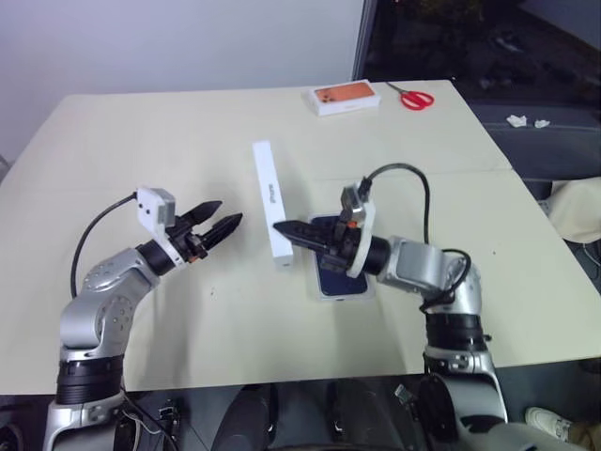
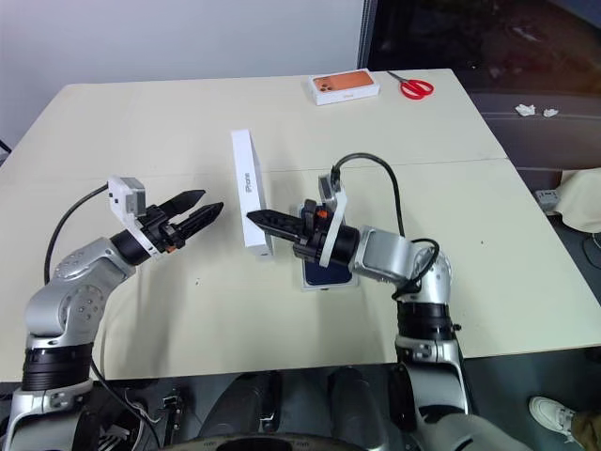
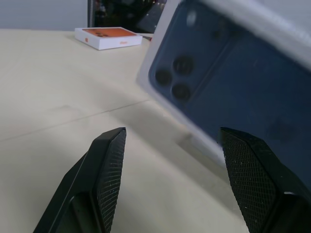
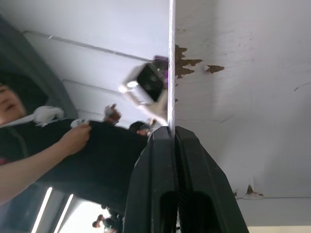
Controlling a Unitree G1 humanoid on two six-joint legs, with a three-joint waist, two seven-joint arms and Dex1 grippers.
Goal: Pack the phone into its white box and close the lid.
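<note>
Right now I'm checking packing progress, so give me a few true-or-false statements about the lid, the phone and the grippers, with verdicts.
1. The right gripper is shut on the lid. True.
2. The lid covers the white box. False: it is held up on edge beside the box.
3. The left gripper is open and holds nothing. True.
4. The red scissors lie beside the phone. False: they lie at the far edge, near the orange-topped box.

My two head eyes look down over the same bench (image 1: 113, 141). My left wrist camera sits close to the lid (image 3: 233, 82); my right faces its edge.
</note>
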